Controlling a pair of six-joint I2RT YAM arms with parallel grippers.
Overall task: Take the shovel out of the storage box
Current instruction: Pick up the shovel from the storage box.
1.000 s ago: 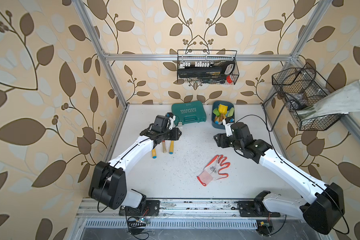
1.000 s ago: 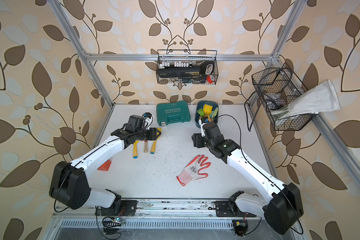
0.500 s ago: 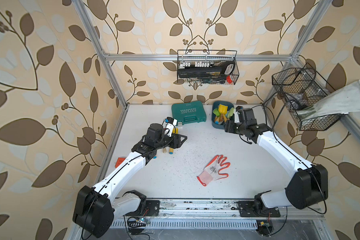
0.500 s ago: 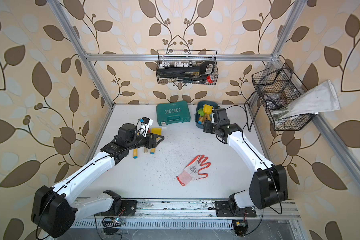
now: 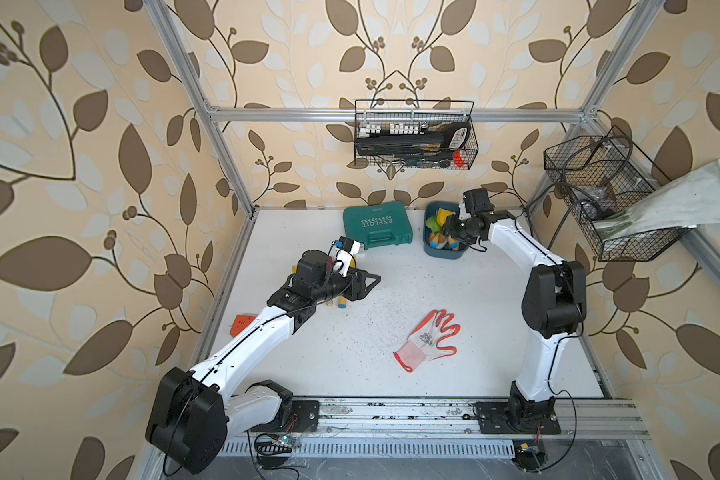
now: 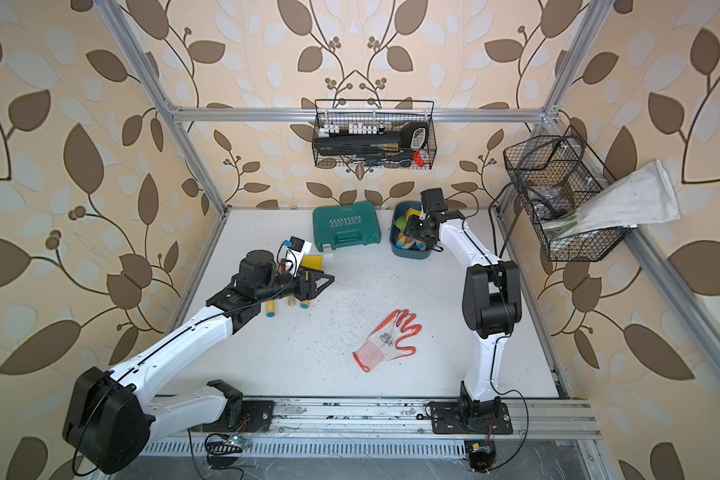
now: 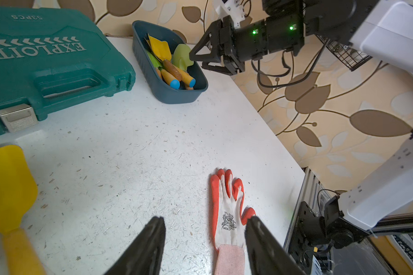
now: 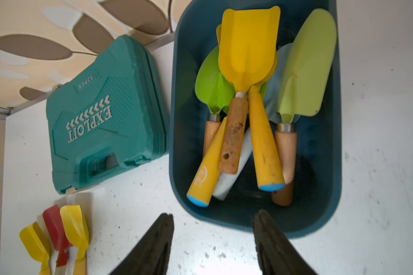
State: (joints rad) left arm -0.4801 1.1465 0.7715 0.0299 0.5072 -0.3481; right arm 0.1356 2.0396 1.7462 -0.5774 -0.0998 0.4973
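Shovel (image 8: 247, 54): yellow scoop blade, metal collar, soiled wooden handle with a hole near its end. It is being stored in the storage box (image 8: 320, 154), uppermost on other trowels (image 8: 305, 71), at the rear of the table (image 5: 391, 291) beside the teal case (image 5: 377, 224). Its long axis is being laid along the box's length, blade toward the back wall (image 5: 316, 178). The right gripper (image 8: 214, 214) is being held above the box, jaws parted, empty; the left gripper (image 7: 204, 219) is likewise being shown spread, empty.
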